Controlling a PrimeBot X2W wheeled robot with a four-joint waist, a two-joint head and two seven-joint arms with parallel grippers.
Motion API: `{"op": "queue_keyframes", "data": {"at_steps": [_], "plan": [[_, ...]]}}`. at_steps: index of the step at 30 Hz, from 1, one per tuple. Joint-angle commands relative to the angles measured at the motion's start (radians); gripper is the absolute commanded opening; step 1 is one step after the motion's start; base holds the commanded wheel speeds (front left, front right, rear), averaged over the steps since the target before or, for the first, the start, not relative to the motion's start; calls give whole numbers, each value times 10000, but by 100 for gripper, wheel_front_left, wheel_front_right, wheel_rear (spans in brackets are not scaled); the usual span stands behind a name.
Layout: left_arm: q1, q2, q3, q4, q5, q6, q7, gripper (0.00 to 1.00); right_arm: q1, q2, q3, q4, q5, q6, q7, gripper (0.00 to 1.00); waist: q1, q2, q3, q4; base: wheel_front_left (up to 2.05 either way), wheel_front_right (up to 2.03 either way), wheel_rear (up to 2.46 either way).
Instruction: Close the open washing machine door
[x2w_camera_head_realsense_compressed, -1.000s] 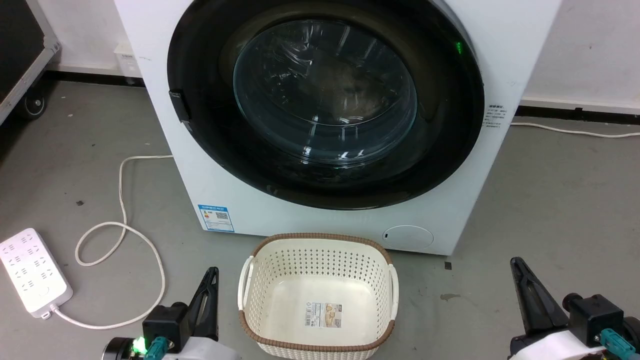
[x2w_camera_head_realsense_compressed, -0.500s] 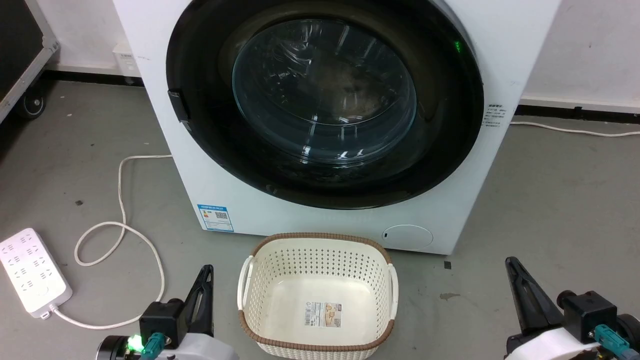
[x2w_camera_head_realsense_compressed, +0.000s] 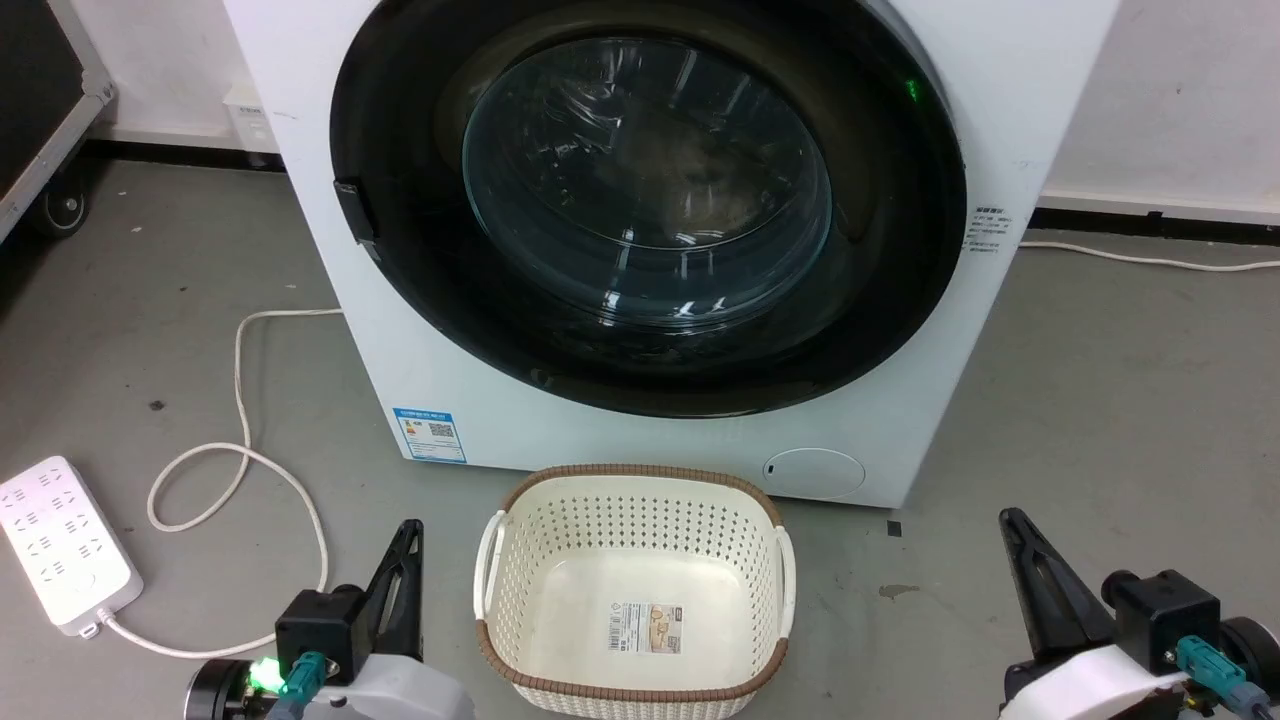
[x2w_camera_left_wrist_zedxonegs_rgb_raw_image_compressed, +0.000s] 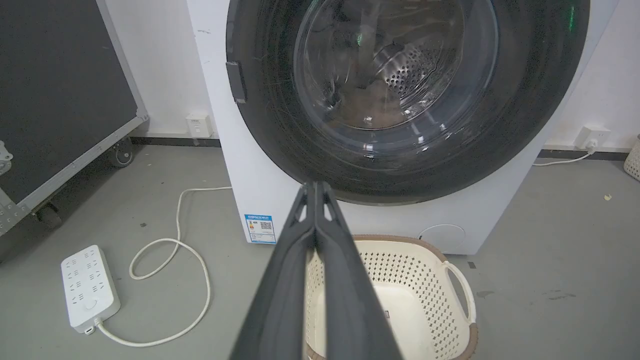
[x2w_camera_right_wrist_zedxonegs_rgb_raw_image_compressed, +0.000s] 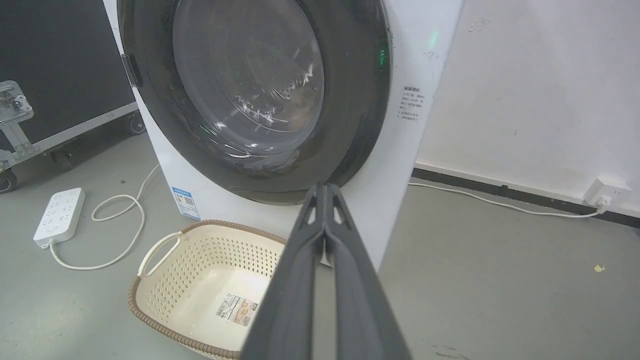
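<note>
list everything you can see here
washing machine: one, white, centre, against the wall
washing machine door: one, black-framed clear glass, looks flush on its front
label sticker: one, blue-white, low on machine's front
laundry basket: one, cream, brown rim, floor before the machine
power strip: one, white, floor at left, cable looped
wheeled case: one, black, far left
wall socket: one, white, low, right of machine
left gripper: one, dark, shut, lower left
right gripper: one, dark, shut, lower right

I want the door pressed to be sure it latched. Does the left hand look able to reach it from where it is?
Probably yes: open floor lies between the left hand and the door; the basket sits to its right, the cable to its left.
</note>
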Motion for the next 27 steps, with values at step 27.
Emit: {"op": "queue_keyframes", "data": {"at_steps": [27], "plan": [[-214, -17, 331, -410, 423, 92, 639, 0, -291, 45, 308, -205, -79, -9, 626, 0, 0, 0, 37, -35, 0, 0, 0]]}}
